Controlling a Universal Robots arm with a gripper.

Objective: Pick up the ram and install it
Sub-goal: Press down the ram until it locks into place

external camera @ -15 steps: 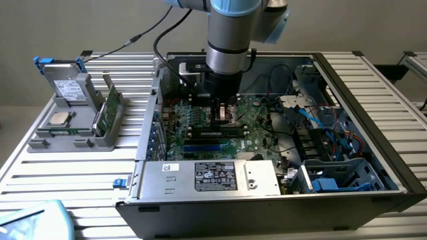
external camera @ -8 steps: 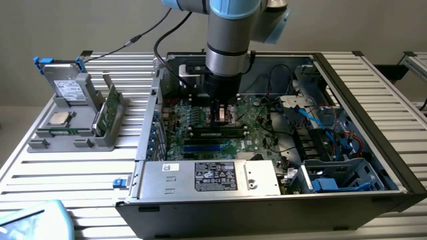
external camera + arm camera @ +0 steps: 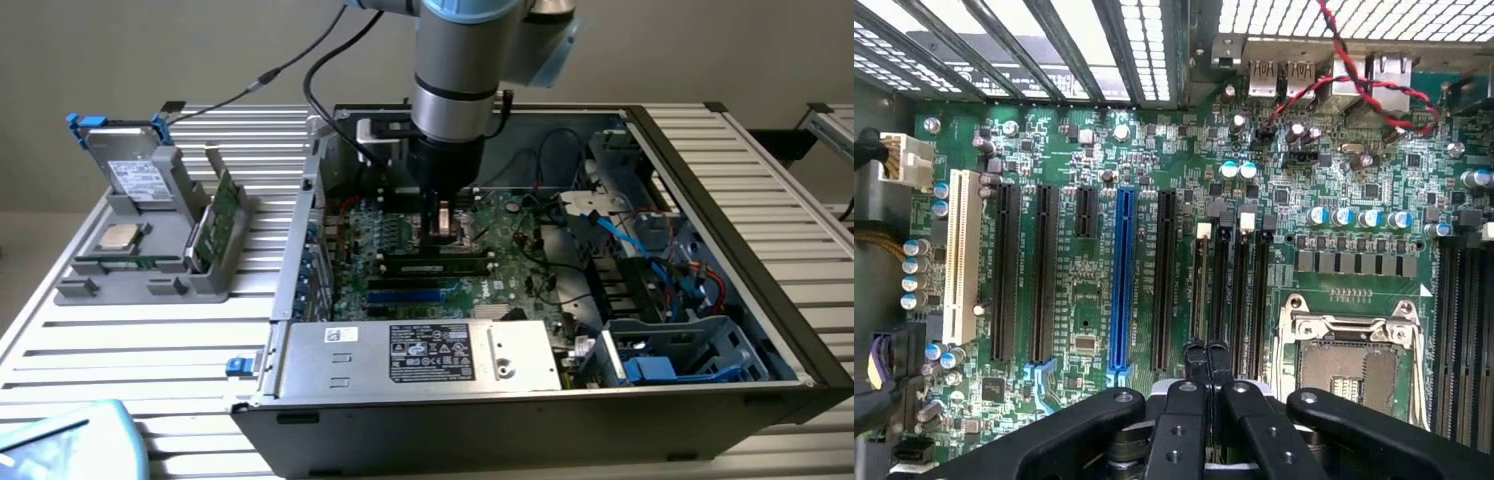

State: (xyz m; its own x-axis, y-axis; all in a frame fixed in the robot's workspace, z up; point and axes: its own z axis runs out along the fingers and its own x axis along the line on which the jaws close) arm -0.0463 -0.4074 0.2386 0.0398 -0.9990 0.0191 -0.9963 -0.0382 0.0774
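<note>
from where i stand, the closest thing is the silver power supply (image 3: 420, 355) with its black label, sitting across the near end of the open computer case (image 3: 747, 330). to the exterior view's right of it there's a grey drive cage (image 3: 681, 350) with blue clips and blue cables running past.

just behind the power supply lies the green motherboard (image 3: 400, 262). a ram stick (image 3: 437, 267) is lying seated along 1 of the long slots there, dark chips in a row on a thin green strip, just on the near side of the gripper.

the gripper (image 3: 442, 222) hangs down from the arm (image 3: 461, 90) right over the board, its black fingers (image 3: 1206, 362) pressed together and holding nothing that i can see. in the wrist view the closed fingertips sit above the black memory slots (image 3: 1230, 290), beside the metal-framed cpu socket (image 3: 1349, 350), with the blue expansion slot (image 3: 1121, 285) and the white slot (image 3: 962, 270) off to one side.

off to the exterior view's left, outside the case on the ribbed aluminium table (image 3: 160, 340), a grey parts holder (image 3: 147, 270) carries a square silver processor (image 3: 120, 236), an upright green card (image 3: 214, 222), and at its far end a drive in a blue-tabbed bracket (image 3: 131, 165).
</note>
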